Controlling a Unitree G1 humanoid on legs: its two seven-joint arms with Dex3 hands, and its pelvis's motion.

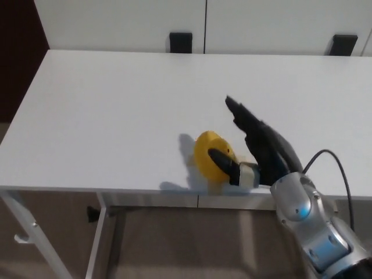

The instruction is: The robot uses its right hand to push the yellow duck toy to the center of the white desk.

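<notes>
Duck toy point(210, 158) sits on the desk point(116, 116), close to its near edge, right of the middle of that edge. Right hand point(261, 148) is above the desk just right of the duck, thumb point(224, 163) above the duck's near-right side, fingers point(238, 110) reaching toward the far edge behind it. Rest of the desk lies to the left and behind.

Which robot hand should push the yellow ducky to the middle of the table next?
The right hand. It is already beside the yellow duck, with one finger above it near the white desk's front edge. The left hand is not in the picture.
</notes>
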